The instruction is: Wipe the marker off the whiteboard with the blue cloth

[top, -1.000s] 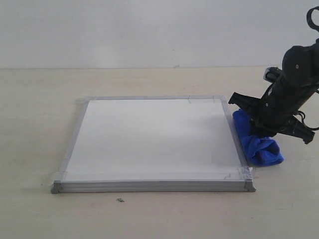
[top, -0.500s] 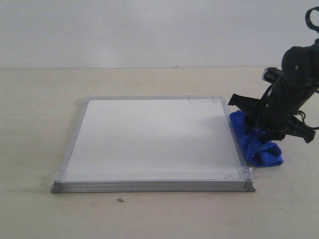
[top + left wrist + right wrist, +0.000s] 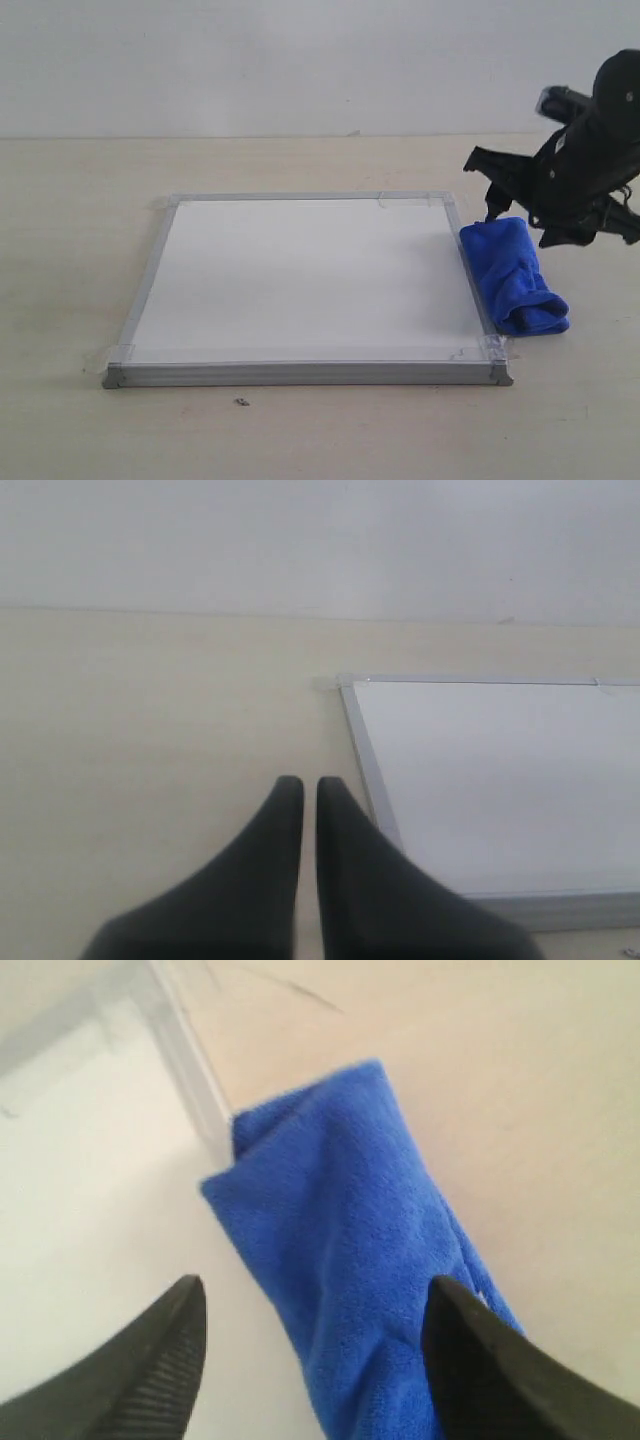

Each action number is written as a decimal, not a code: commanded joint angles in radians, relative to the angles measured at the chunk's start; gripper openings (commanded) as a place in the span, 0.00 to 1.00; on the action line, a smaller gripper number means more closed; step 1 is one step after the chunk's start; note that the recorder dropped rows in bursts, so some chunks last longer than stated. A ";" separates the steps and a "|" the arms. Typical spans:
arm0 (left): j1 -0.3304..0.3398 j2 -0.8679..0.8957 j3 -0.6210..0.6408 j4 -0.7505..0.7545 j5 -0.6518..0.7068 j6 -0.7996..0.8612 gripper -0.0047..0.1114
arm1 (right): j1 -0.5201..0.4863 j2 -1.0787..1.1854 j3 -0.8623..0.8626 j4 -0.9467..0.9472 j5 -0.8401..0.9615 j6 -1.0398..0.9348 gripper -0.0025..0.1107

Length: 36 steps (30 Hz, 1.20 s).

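The whiteboard (image 3: 310, 275) lies flat in the middle of the table, and no red marker lines show on its surface in any view. The blue cloth (image 3: 515, 275) lies folded on the table against the board's right frame. My right gripper (image 3: 518, 218) hangs open just above the cloth's far end, holding nothing. In the right wrist view the cloth (image 3: 350, 1240) lies below and between the spread fingers of that gripper (image 3: 315, 1285), next to the board (image 3: 80, 1210). My left gripper (image 3: 310, 782) is shut and empty raised well in front of the board; the exterior view does not show it.
Clear tape sits at the board's corners (image 3: 490, 345). A small dark speck (image 3: 241, 402) lies on the beige table in front of the board. A pale wall (image 3: 300, 60) rises behind the table.
My right gripper has lifted up and back off the blue cloth, which now lies uncovered beside the board. The board has not moved.
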 commanded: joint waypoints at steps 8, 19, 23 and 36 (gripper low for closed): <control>0.003 -0.003 0.003 0.001 -0.007 0.002 0.08 | 0.001 -0.355 0.002 -0.123 0.185 -0.329 0.23; 0.003 -0.003 0.003 0.001 -0.007 0.002 0.08 | 0.001 -0.711 0.179 -0.072 0.311 -0.524 0.02; 0.003 -0.003 0.003 0.001 -0.007 0.002 0.08 | 0.001 -0.891 0.364 0.006 0.149 -0.577 0.02; 0.003 -0.003 0.003 0.001 -0.007 0.002 0.08 | 0.001 -1.171 0.503 0.018 0.127 -0.570 0.02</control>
